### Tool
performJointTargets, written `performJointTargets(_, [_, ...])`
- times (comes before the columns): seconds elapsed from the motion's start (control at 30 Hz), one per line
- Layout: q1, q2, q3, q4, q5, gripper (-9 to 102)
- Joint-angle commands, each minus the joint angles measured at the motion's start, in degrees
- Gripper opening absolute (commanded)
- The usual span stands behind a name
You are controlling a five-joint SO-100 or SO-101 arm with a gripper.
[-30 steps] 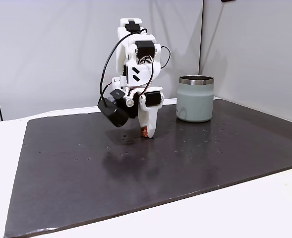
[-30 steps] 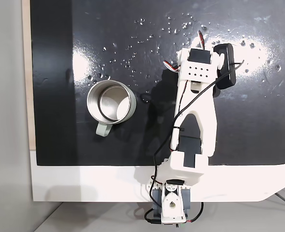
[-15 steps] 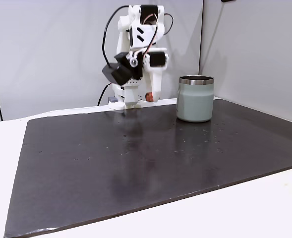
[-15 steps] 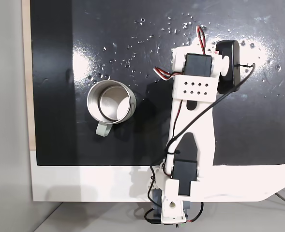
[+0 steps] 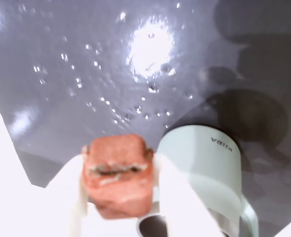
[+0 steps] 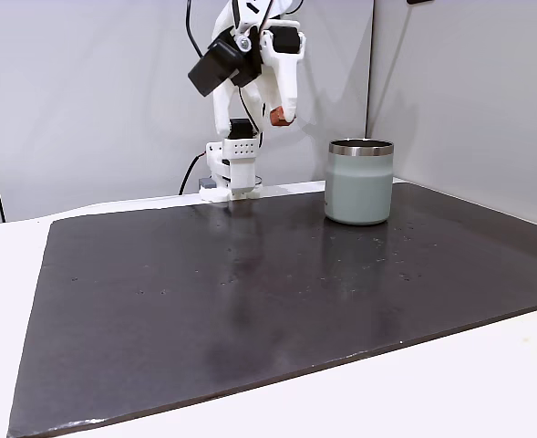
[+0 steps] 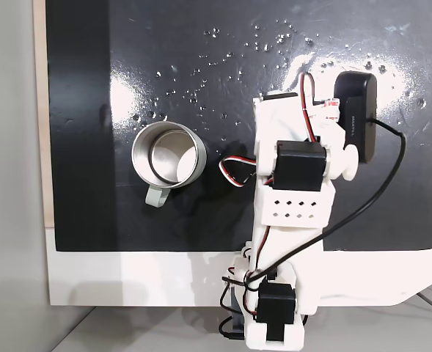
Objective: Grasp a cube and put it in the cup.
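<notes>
White fingers (image 5: pixel 160 187) clench the cube (image 5: pixel 118 174) — seemingly squat, no clear long axis — off to the side of the upright cup (image 6: pixel 359 181).

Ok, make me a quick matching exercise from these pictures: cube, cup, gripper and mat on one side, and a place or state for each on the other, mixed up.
Things:
1. cube
2. cup
3. gripper
4. mat

States:
A. standing upright on the mat, empty
B. dark and shiny, lying on the white table
C. held in the air, reddish-orange
D. raised high, shut on something

Pairs: 1-C, 2-A, 3-D, 4-B
</notes>
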Motion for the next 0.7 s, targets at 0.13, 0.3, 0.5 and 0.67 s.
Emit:
performJointTargets(0.13, [-8.0, 5.3, 0.7, 1.9, -2.9, 2])
performJointTargets(0.3, [-13.7, 3.4, -0.5, 3.2, -2.5, 1])
performJointTargets(0.5, [-20.7, 0.5, -1.0, 4.1, -2.1, 1])
performJointTargets(0.67, [-26.6, -3.0, -5.1, 6.2, -1.1, 1])
